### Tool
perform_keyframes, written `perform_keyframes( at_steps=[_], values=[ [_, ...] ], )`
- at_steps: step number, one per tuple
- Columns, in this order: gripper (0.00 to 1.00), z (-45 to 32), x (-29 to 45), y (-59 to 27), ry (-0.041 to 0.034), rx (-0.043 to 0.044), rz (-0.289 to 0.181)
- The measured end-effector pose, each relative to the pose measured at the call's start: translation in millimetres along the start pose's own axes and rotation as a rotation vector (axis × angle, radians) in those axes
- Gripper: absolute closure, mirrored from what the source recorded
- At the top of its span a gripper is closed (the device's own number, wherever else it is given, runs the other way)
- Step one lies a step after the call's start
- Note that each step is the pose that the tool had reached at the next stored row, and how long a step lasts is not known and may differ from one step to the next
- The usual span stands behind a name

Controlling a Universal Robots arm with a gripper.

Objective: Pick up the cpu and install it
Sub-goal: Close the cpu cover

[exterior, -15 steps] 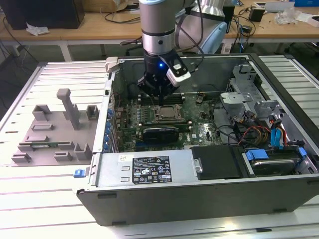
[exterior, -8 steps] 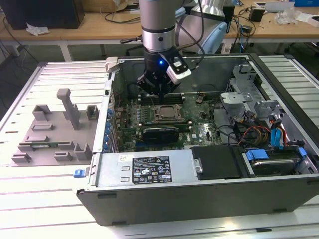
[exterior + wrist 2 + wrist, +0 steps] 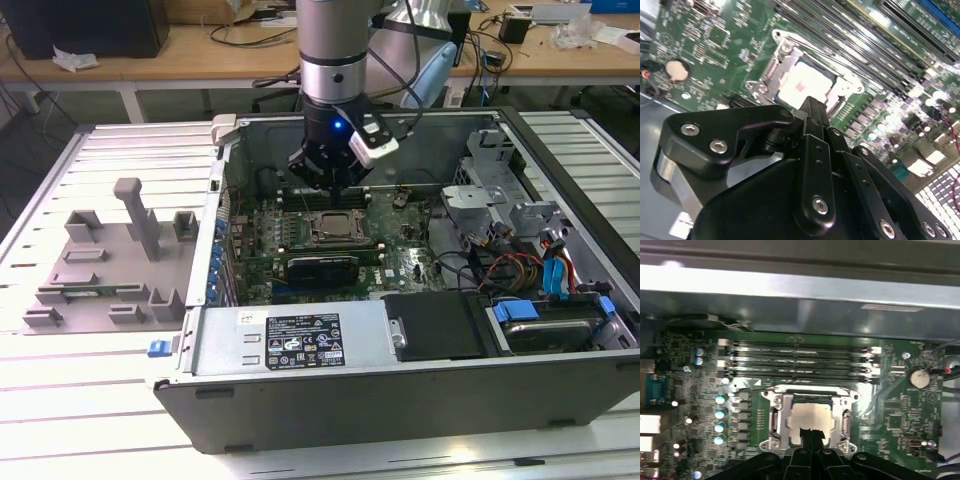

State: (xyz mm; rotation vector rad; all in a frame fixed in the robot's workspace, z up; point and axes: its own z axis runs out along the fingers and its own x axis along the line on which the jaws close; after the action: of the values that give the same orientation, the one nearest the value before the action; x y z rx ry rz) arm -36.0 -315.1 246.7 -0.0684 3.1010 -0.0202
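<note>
Open computer case [image 3: 400,385] lying on its side on a slatted table [image 3: 60,400], with the motherboard [image 3: 405,262] exposed. From my remote station I see the gripper [image 3: 330,185] hanging inside the case directly over the processor socket [image 3: 772,412]. The cpu [image 3: 335,228] lies flat within the socket's metal frame, its pale silver top visible in both wrist views [image 3: 802,82] [image 3: 810,415]. The gripper's fingertips are pressed together with nothing between them [image 3: 812,106] [image 3: 811,434], just above the cpu's near edge; I cannot tell whether they touch it. Four memory slots [image 3: 800,357] run alongside the socket. A grey fixture plate [image 3: 100,260] sits outside the case, on the exterior view's left.
</note>
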Motion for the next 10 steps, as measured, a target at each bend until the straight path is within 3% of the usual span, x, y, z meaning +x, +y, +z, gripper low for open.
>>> perform_keyframes(
  at_steps=[4,10],
  values=[
    [0.89,-1.4,-4.3,-0.1,-0.0001,-0.0001,0.0],
    [0.89,-12.4,-4.9,-0.3,-0.0002,-0.0003,0.0]
  ],
)
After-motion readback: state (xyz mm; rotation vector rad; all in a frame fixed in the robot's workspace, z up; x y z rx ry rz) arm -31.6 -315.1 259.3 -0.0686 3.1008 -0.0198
